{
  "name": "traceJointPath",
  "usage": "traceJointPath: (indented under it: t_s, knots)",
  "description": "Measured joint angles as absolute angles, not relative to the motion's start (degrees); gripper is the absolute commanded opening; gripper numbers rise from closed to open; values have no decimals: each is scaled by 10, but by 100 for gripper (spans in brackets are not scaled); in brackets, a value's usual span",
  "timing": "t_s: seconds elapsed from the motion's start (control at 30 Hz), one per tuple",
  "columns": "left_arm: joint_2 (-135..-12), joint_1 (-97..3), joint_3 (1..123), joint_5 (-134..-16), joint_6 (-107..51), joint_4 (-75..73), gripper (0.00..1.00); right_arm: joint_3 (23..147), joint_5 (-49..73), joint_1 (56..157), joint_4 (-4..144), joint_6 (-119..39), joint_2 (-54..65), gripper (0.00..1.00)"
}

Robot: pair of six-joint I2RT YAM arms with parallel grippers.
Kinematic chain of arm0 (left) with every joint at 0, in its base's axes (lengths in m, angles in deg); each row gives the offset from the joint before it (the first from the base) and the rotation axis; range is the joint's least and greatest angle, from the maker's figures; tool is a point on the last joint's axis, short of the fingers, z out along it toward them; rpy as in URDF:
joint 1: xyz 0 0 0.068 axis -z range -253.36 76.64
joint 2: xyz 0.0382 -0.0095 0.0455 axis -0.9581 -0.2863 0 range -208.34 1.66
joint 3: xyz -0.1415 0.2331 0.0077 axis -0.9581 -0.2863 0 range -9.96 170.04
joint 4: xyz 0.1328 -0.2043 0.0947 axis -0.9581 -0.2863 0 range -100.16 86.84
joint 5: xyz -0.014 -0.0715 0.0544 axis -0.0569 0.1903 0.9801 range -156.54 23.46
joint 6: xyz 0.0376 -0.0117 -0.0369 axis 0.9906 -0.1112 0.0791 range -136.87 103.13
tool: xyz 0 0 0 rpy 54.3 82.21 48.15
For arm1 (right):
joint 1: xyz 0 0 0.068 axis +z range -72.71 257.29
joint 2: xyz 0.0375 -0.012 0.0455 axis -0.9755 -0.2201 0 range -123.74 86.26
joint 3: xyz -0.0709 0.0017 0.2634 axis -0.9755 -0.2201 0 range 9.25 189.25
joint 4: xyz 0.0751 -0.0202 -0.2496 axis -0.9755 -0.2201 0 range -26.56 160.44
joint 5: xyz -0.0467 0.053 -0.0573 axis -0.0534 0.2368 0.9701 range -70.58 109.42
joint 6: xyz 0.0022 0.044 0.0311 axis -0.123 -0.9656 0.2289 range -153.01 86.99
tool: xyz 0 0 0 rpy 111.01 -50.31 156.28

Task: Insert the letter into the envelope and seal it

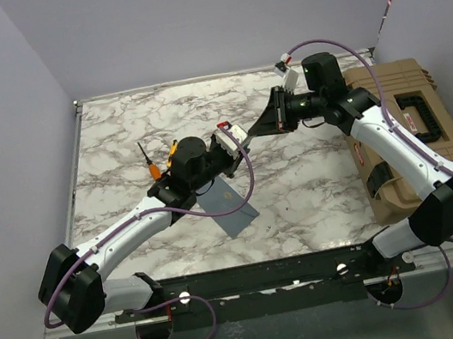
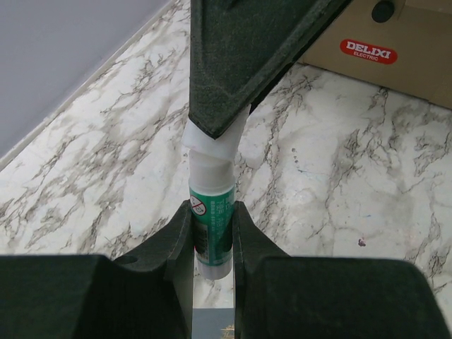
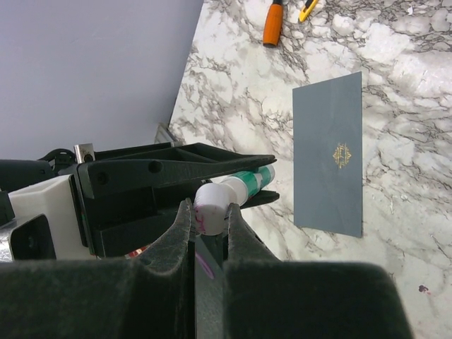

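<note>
The grey-blue envelope [image 1: 231, 205] lies flat on the marble table, a small gold mark on its upper face; it also shows in the right wrist view [image 3: 328, 155] and as a strip under my left fingers [image 2: 212, 326]. The cream letter is not in view. My left gripper [image 1: 234, 136] [image 2: 212, 212] is shut on the green body of a glue stick [image 2: 212, 229] [image 3: 248, 185], held above the table. My right gripper [image 1: 264, 124] [image 3: 210, 212] is shut on the stick's white cap [image 3: 210, 205] [image 2: 210, 152], facing the left gripper end to end.
A tan tool case [image 1: 403, 131] [image 2: 395, 53] stands along the table's right edge. An orange screwdriver [image 1: 148, 161] [image 3: 272, 25] and a yellow-handled tool [image 1: 172, 151] [image 3: 307, 8] lie left of the left wrist. Grey walls close the back and sides.
</note>
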State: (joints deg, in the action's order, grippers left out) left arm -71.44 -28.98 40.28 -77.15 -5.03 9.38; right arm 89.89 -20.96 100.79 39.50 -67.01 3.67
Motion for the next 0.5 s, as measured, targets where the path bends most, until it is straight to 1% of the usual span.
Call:
traceJointPath:
  t_s: [0.3,0.5]
  knots:
    - [-714,-290,403,-760,-47,96,0,899,-172,1008,388,-664,62,0]
    - [-714,-290,403,-760,-47,96,0,891,-171,1008,387,-661,63,0]
